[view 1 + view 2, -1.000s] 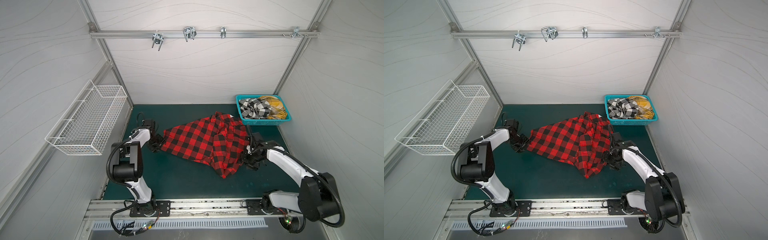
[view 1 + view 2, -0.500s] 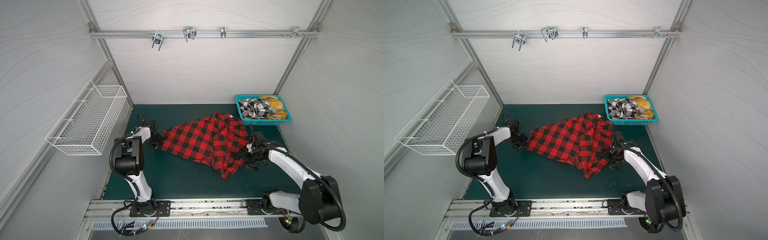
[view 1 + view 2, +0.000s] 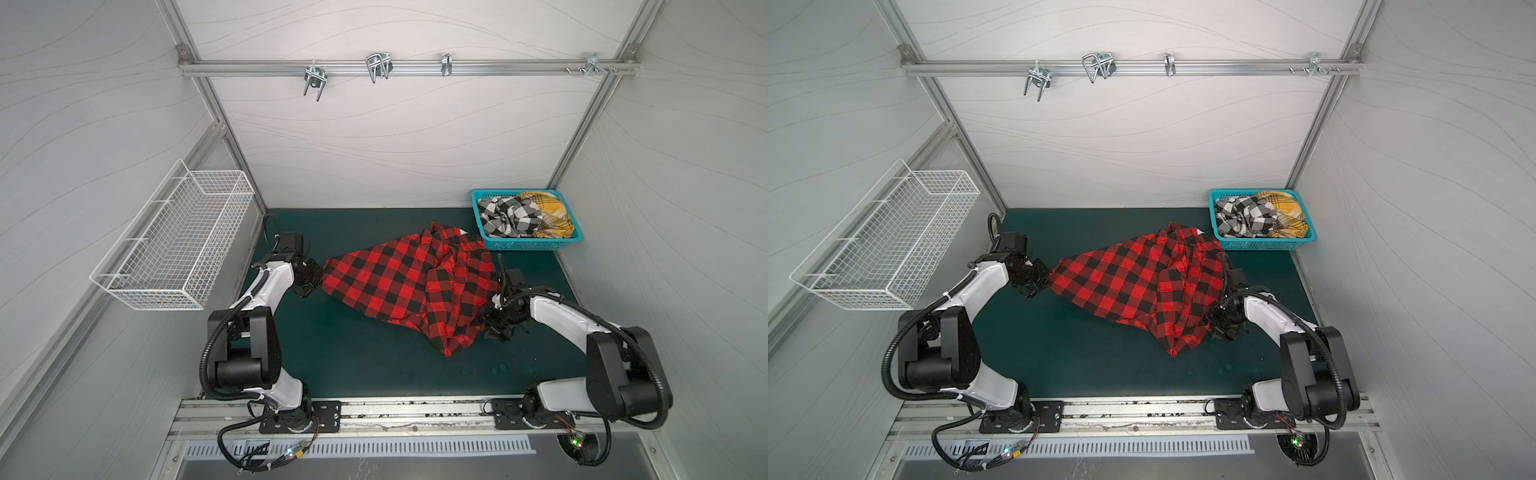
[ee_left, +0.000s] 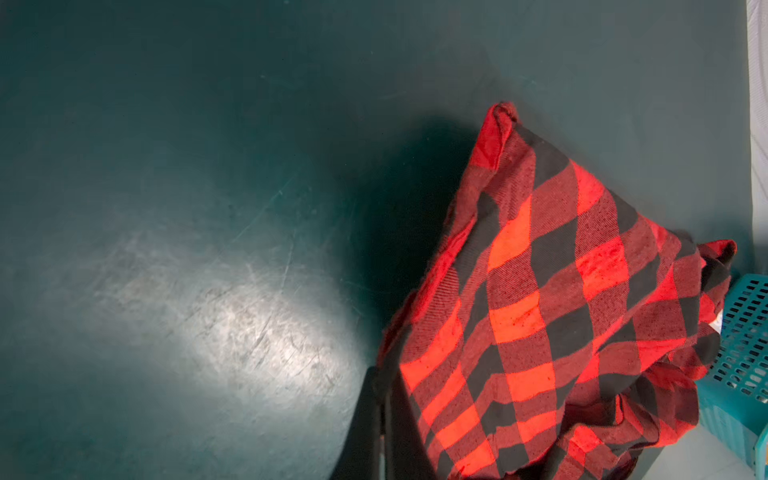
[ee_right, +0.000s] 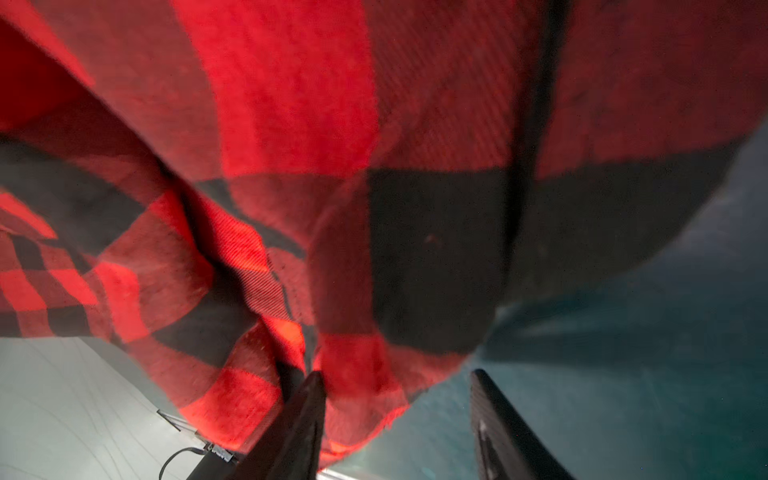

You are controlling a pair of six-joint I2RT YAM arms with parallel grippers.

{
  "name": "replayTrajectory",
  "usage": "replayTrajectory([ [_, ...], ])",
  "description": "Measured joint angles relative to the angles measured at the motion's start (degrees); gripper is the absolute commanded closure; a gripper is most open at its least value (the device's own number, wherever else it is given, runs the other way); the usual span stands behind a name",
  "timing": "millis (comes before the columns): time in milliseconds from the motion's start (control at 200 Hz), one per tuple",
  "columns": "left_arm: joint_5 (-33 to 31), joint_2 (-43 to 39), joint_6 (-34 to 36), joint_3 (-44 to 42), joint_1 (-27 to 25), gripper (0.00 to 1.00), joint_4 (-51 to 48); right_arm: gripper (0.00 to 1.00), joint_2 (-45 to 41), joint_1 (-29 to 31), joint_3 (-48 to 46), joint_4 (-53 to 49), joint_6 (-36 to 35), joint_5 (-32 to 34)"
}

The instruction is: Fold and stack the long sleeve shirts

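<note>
The left gripper [image 3: 315,279] is clamped on one corner of the red-and-black buffalo-check cloth shirt [image 3: 415,286]. The shirt lies on the dark green table mat [image 3: 353,357] and stretches from this gripper across to the right gripper [image 5: 397,374]. The right gripper's jaws stand apart. A hem hangs against one finger [image 5: 303,415] and the other finger is clear of the cloth, so nothing is gripped there.

The cloth beside the right gripper is heaped in folds. If the jaws close where they are, they may catch only the hem edge, or several layers at once. A lift would then likely twist the shirt instead of opening it. A pull from the left gripper alone would probably drag the whole shirt toward it. The teal plastic basket [image 3: 528,246], just beyond the heap, could snag the cloth.

The shirt's long axis runs from the pinched corner to the heap, with the flatter end pointing at the left gripper. I cannot tell where the collar faces.
</note>
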Motion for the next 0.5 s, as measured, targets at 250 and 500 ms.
replayTrajectory([
  [250, -0.66, 0.7, -2.56, 4.63, 0.04, 1.0, -2.8, 1.0, 6.75, -0.02, 7.56, 0.48, -0.61, -2.38],
  [500, -10.49, -1.05, -6.54, 26.64, 3.13, 1.0, -8.48, 1.0, 14.16, -0.02, 45.86, -4.61, -3.91, -3.78],
])
